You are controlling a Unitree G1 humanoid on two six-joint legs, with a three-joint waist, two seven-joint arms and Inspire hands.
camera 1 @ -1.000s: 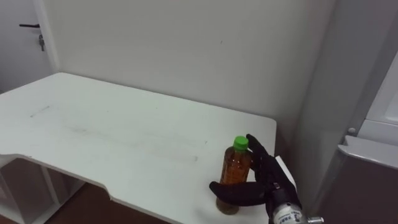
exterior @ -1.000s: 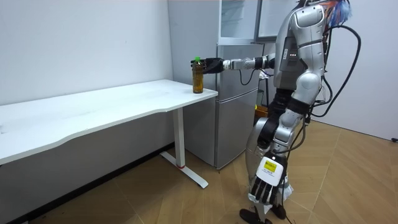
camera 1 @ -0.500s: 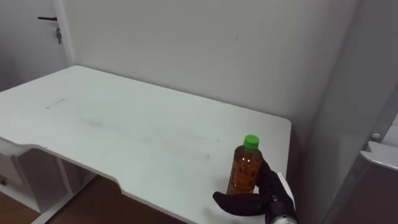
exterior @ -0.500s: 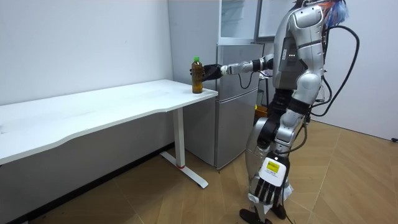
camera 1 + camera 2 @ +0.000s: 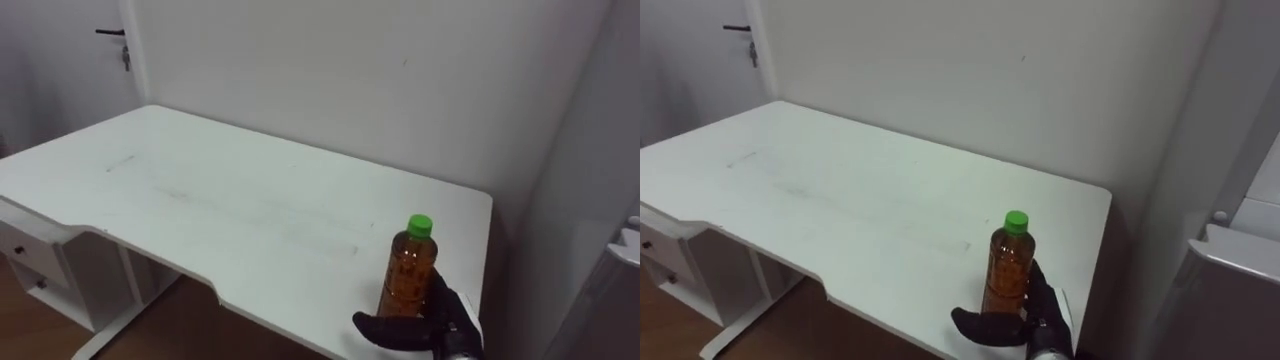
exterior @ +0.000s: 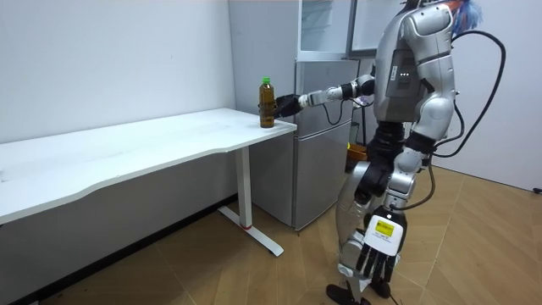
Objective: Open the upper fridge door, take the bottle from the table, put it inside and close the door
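**A:** Step in hand?

**B:** The grasp. Clear plastic bottle with a green cap (image 5: 410, 272) stands upright near the right-hand corner of the white desk (image 5: 230, 205), close to the front edge. Black right hand (image 5: 405, 330) is open round the bottle's lower part, thumb across the front, fingers behind. Base looks to be on the desk.

**A:** Other hand?

**B:** Left hand (image 6: 378, 254) hangs by the leg in the room view, fingers loose, holding nothing.

**A:** Contents?

**B:** Amber-brown liquid, filled nearly to the neck, cap on. Judged heavy enough low down to carry steadily if kept upright.

**A:** And the target?

**B:** Tall grey fridge (image 6: 318, 135) stands just beside the desk's end, on the robot's right. Its upper compartment looks open in the room view, with shelf edges showing; what lies on them I can't make out.

**A:** Next move?

**B:** My guess: close the hand, lift the bottle straight up off the desk, hold the grip firm, turn right towards the fridge, raise the arm to the upper shelves. Risk is clipping the desk corner or tilting the bottle during the turn.
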